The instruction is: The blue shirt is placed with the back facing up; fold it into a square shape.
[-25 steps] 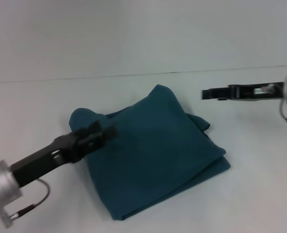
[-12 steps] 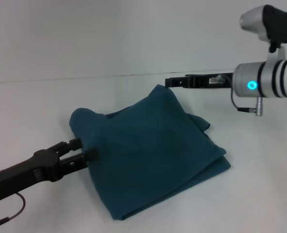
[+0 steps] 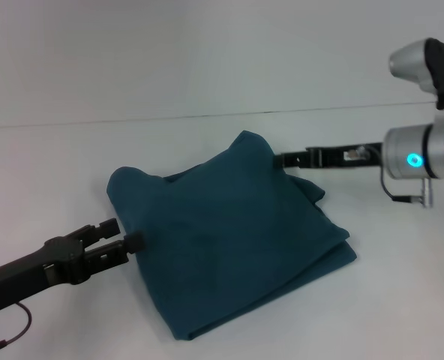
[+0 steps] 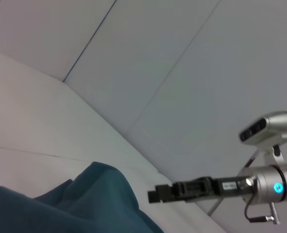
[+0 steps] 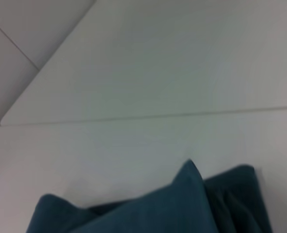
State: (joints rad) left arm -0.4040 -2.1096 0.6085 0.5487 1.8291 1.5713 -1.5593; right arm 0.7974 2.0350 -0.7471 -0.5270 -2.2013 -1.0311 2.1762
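The left hand [image 3: 126, 234] sits low on the left, right at the edge of the blue shirt [image 3: 237, 240]. Its two fingers are wide apart and grip nothing. The blue shirt lies folded in a thick bundle in the middle of the white surface [image 3: 57, 161]. The right hand [image 3: 280, 159] reaches in from the right and hovers near the shirt's far corner. Whether its fingers are apart or together is not clear.

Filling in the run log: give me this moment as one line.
dark teal-blue fabric shirt: folded, lying on white table | left gripper: open at its left edge | right gripper: at far corner
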